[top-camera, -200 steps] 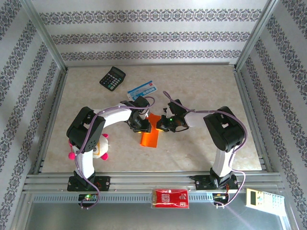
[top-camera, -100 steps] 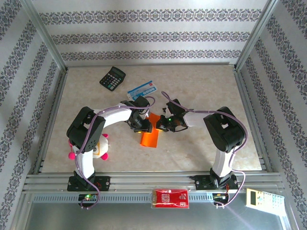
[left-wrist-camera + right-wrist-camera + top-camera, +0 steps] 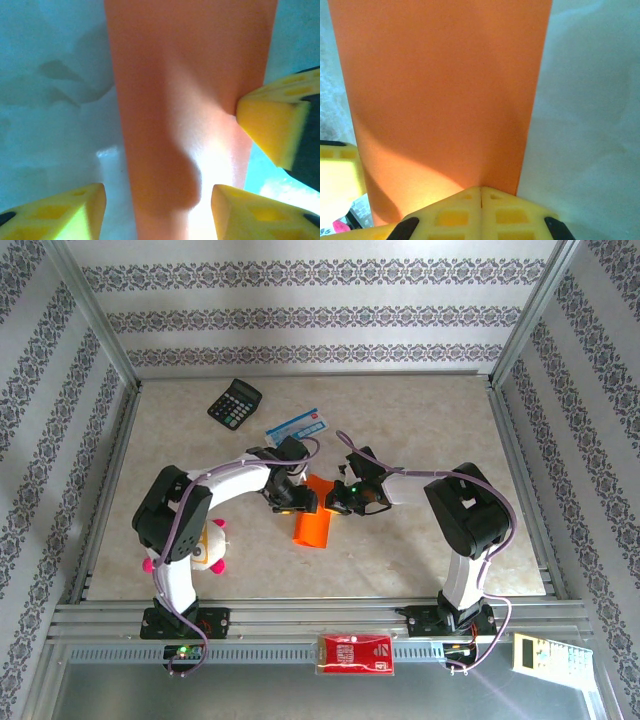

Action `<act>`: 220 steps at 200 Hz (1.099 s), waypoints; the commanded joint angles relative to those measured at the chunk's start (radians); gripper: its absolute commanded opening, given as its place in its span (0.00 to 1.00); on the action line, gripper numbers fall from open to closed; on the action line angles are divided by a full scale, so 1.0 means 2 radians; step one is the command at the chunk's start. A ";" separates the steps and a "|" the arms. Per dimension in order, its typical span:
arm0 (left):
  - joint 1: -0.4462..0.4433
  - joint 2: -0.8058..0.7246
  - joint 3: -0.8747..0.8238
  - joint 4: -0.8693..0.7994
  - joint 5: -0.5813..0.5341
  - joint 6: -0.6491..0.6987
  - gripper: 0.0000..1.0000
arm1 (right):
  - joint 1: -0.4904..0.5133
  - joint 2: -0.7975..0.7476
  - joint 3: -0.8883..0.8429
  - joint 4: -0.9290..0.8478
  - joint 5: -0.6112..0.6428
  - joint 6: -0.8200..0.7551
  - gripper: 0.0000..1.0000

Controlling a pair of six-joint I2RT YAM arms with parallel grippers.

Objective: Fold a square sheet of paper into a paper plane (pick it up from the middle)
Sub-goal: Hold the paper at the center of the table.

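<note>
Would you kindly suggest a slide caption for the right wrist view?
Right gripper pinched shut on the near edge of the folded orange paper sheet, pale table beyond.

The marbled table (image 3: pixel 420 420) bears a calculator (image 3: pixel 234 403), a blue-and-white packet (image 3: pixel 297 425), orange paper (image 3: pixel 313 528) and a plush toy (image 3: pixel 210 548).

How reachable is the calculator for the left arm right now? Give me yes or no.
Probably yes. The left end effector is open above the orange paper, holding nothing, and bare table lies between it and the calculator.
</note>
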 commanded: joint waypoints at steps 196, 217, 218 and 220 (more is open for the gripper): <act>0.028 0.011 -0.053 0.125 0.085 -0.071 0.19 | 0.009 0.048 -0.025 -0.068 0.088 -0.005 0.00; 0.031 0.015 -0.061 0.130 0.084 -0.071 0.19 | 0.010 0.049 -0.024 -0.069 0.089 -0.005 0.00; 0.032 0.016 -0.062 0.130 0.084 -0.071 0.19 | 0.010 0.049 -0.024 -0.069 0.090 -0.005 0.00; 0.032 0.016 -0.062 0.130 0.083 -0.071 0.19 | 0.010 0.049 -0.024 -0.069 0.090 -0.005 0.00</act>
